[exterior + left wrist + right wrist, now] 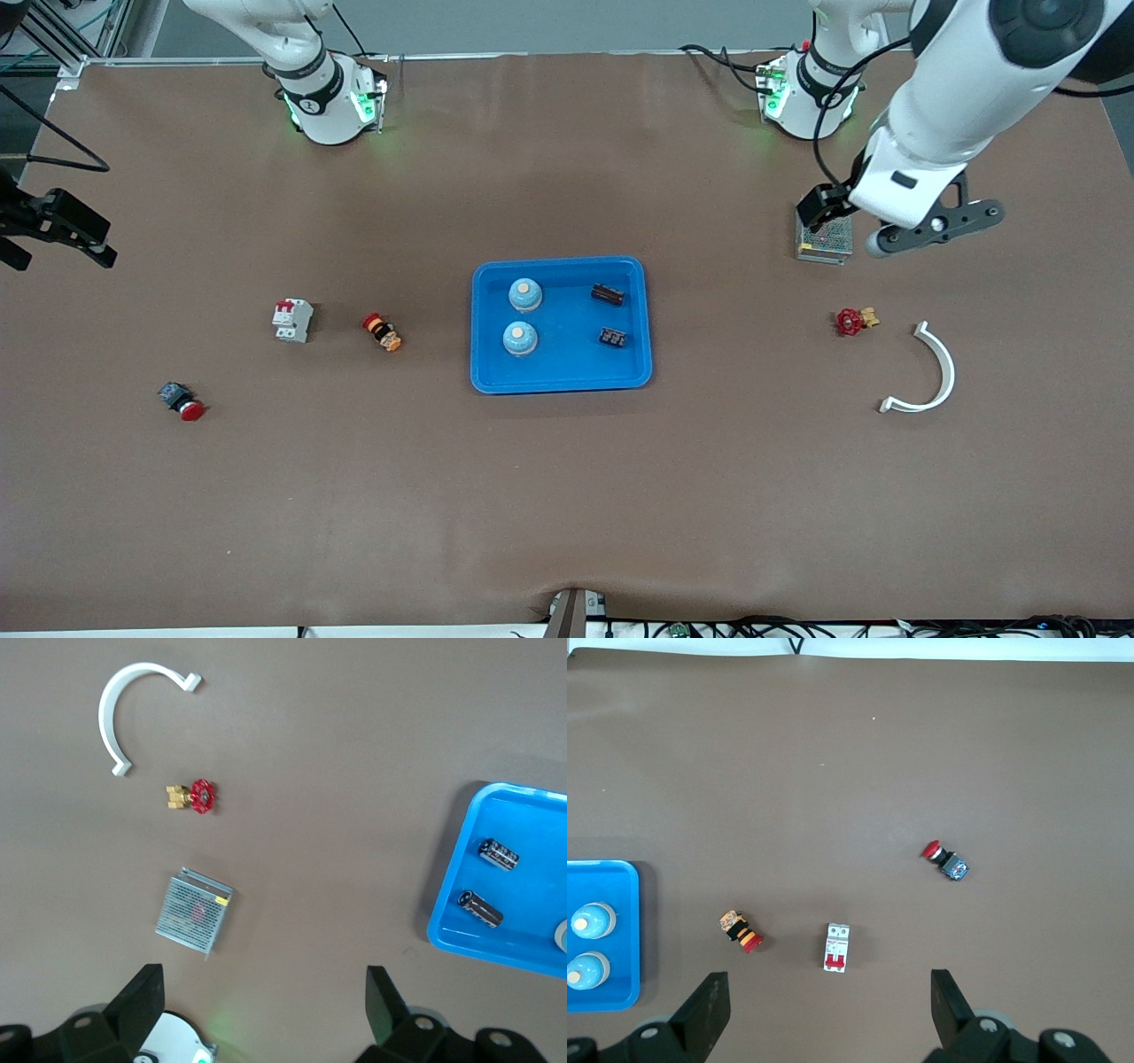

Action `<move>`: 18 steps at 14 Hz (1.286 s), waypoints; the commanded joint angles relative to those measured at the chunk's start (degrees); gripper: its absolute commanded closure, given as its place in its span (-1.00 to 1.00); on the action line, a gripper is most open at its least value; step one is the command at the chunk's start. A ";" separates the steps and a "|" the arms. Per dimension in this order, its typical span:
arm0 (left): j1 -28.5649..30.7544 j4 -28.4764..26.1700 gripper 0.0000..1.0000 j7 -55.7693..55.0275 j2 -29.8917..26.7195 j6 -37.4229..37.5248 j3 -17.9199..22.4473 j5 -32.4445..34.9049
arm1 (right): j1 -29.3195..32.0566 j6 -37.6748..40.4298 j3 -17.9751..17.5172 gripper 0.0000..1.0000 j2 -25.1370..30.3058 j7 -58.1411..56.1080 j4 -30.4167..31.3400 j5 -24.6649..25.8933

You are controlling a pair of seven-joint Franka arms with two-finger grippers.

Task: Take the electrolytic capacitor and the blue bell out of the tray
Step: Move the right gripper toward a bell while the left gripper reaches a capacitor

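Observation:
Two black capacitors (pixel 608 294) (pixel 612 337) and two blue bells (pixel 524 295) (pixel 520 338) with beige tops lie in the blue tray (pixel 567 365) at the table's middle. The left wrist view shows both capacitors (pixel 498 853) (pixel 479 908) in the tray (pixel 523 943). The right wrist view shows both bells (pixel 592 920) (pixel 585 967). My left gripper (pixel 263 1010) hangs open and empty, high over the metal mesh box (pixel 195 912). My right gripper (pixel 830 1005) is also open and empty, high over bare table beside the white breaker (pixel 838 948).
Toward the left arm's end lie the mesh box (pixel 825 239), a red valve (pixel 852 321) and a white curved bracket (pixel 930 372). Toward the right arm's end lie the breaker (pixel 292 319), a yellow-and-red button (pixel 382 331) and a red-capped button (pixel 182 401).

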State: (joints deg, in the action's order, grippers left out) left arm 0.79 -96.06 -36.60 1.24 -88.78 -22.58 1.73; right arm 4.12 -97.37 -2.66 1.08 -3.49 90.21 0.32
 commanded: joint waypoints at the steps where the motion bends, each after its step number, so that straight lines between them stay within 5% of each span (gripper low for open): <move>1: 0.35 -2.98 -1.00 -5.47 0.26 -4.02 -2.11 -2.85 | -1.65 1.22 0.03 -1.00 -0.56 -0.03 -0.65 -0.14; 9: -3.86 -3.78 -1.00 -20.86 7.71 -11.67 -6.07 -3.40 | -10.87 -0.36 -0.06 -1.00 -3.53 3.99 -1.00 -6.20; 18: -5.71 -2.47 -1.00 -27.38 11.07 -15.99 -6.07 -3.13 | -22.74 -9.75 0.03 -1.00 -12.94 21.32 -0.74 -6.12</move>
State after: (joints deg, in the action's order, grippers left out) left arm -4.73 -99.60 -62.99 12.45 -104.80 -28.42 -1.37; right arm -16.92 -105.65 -3.24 -9.49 15.36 90.41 -5.44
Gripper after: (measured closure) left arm 0.000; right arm 0.000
